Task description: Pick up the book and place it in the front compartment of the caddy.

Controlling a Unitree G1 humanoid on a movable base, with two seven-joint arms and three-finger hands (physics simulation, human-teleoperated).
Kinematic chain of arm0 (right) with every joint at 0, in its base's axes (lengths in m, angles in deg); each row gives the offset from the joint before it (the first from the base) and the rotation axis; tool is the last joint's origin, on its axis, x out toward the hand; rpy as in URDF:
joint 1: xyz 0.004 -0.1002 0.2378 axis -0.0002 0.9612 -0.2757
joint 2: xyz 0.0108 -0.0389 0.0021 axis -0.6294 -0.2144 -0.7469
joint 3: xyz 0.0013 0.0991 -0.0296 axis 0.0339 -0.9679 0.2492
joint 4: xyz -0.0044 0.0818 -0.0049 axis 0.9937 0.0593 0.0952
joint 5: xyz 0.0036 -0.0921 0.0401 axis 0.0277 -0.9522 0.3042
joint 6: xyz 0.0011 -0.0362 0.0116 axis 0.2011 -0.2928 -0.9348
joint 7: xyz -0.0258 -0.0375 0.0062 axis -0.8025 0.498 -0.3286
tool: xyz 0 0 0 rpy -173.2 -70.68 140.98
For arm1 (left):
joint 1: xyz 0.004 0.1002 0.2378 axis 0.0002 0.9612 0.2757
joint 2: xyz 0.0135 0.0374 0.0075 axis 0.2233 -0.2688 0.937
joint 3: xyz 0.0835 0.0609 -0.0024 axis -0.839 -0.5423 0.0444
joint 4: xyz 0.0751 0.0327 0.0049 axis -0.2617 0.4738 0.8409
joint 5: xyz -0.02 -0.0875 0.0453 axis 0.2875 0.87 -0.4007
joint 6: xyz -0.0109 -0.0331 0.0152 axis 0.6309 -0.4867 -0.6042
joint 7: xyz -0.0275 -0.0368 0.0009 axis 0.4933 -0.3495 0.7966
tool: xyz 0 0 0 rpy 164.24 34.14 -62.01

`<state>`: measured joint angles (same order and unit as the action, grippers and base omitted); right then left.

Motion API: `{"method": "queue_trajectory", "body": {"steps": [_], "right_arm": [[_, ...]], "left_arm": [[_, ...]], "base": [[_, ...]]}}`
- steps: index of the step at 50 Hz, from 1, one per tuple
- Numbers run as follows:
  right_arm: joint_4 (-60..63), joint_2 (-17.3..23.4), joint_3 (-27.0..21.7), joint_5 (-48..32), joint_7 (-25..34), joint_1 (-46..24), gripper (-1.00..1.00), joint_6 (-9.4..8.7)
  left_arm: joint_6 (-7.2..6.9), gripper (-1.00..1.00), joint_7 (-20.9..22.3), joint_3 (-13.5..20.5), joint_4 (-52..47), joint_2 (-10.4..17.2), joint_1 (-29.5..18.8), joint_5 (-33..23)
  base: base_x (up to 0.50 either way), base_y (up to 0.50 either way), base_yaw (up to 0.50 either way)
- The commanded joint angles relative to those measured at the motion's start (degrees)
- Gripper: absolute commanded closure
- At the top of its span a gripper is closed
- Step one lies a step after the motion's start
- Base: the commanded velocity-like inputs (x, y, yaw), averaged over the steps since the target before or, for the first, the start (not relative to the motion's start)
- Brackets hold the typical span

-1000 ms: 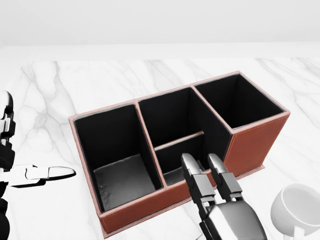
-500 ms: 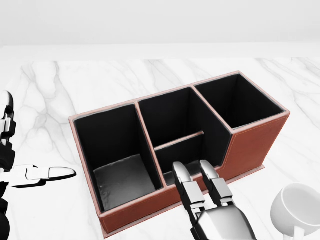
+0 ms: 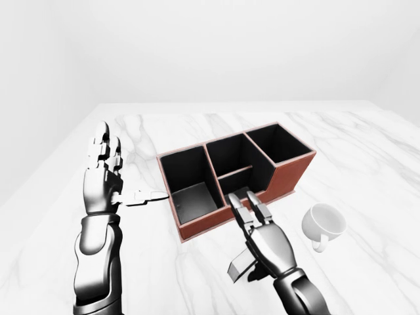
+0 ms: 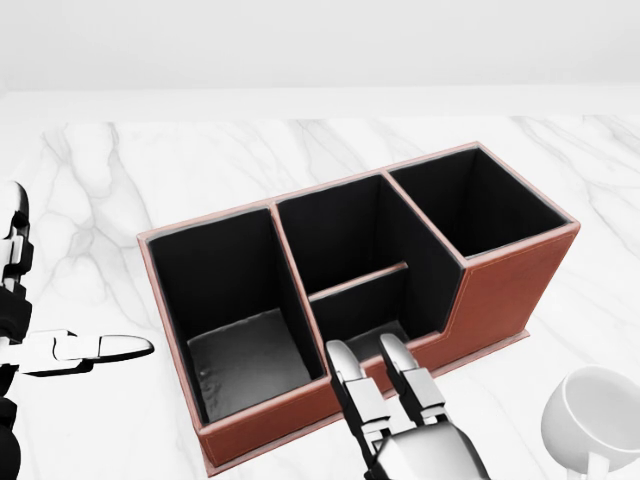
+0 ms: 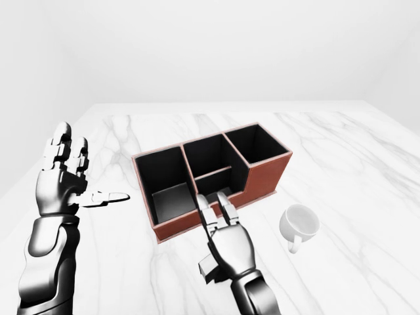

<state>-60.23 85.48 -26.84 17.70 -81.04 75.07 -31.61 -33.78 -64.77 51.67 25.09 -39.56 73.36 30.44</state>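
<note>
Marble table (image 3: 367,157) and brown caddy (image 4: 500,290) unchanged, white cup (image 3: 324,222) right of it. Left hand (image 3: 103,172) raised, fingers close together. Right hand (image 4: 385,385) drawn back toward head view's bottom, fingers straight, empty, tips over the caddy's low near compartment. Book not visible

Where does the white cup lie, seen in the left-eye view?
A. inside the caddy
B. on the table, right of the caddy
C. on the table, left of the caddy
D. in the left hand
B: the white cup lies on the marble table, to the right of the caddy, outside it.
</note>
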Motion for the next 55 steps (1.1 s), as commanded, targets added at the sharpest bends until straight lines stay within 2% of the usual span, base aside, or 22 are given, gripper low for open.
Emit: {"method": "queue_trajectory", "body": {"steps": [1,45,55], "right_arm": [[-1.54,0.64,1.36,-0.56,-1.21,0.0,-1.0,0.0],[-6.7,2.34,4.0,-1.56,-5.57,1.23,-1.0,0.0],[-15.05,1.99,2.76,-1.18,-9.73,-1.71,-1.0,0.0]], "left_arm": [[0.0,-1.0,0.06,-0.01,-0.02,-0.02,0.0,-0.05],[0.0,-1.0,0.16,-0.13,0.21,-0.08,0.09,-0.25],[0.0,-1.0,0.18,-0.14,-0.13,-0.1,0.17,-0.24]], "base": [[0.0,0.0,0.0],[0.0,0.0,0.0],[0.0,0.0,0.0]]}}
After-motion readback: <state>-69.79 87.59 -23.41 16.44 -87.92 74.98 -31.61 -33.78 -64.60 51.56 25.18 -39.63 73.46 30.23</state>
